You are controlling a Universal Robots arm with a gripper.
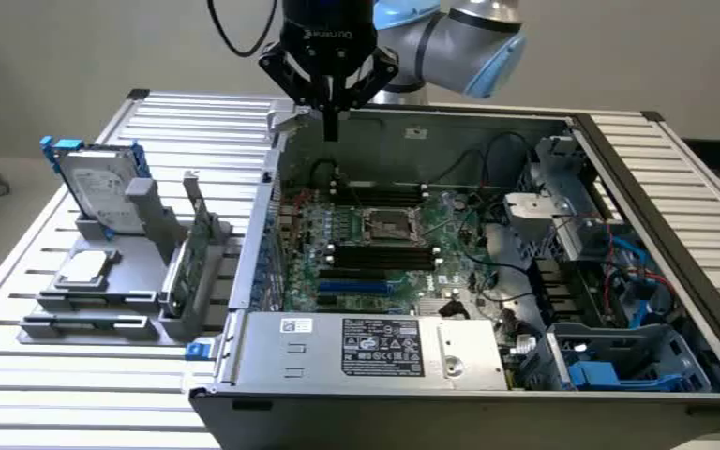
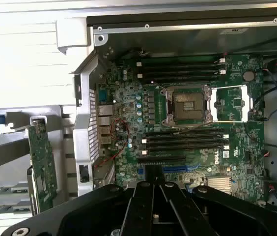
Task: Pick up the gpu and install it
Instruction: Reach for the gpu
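Observation:
The gpu [image 1: 187, 265] stands on edge in a grey holder [image 1: 147, 281] on the slatted table, at the exterior view's left of the open computer case [image 1: 460, 281]. Its green circuit board [image 2: 42, 164] faces the wrist camera, beside the case's rear wall. My gripper [image 1: 331, 124] hangs above the case's rear half, well apart from the gpu. Its black fingers [image 2: 143, 201] are pressed together, shut, with nothing between them. Below them lies the motherboard [image 2: 187, 123] with its expansion slots [image 1: 357, 281].
A silver hard drive in a blue frame [image 1: 95, 187] and a small square CPU chip [image 1: 85, 267] sit in the same holder. Inside the case are the CPU socket [image 1: 389, 225], a power supply [image 1: 373, 345], cables and drive cages [image 1: 573, 216].

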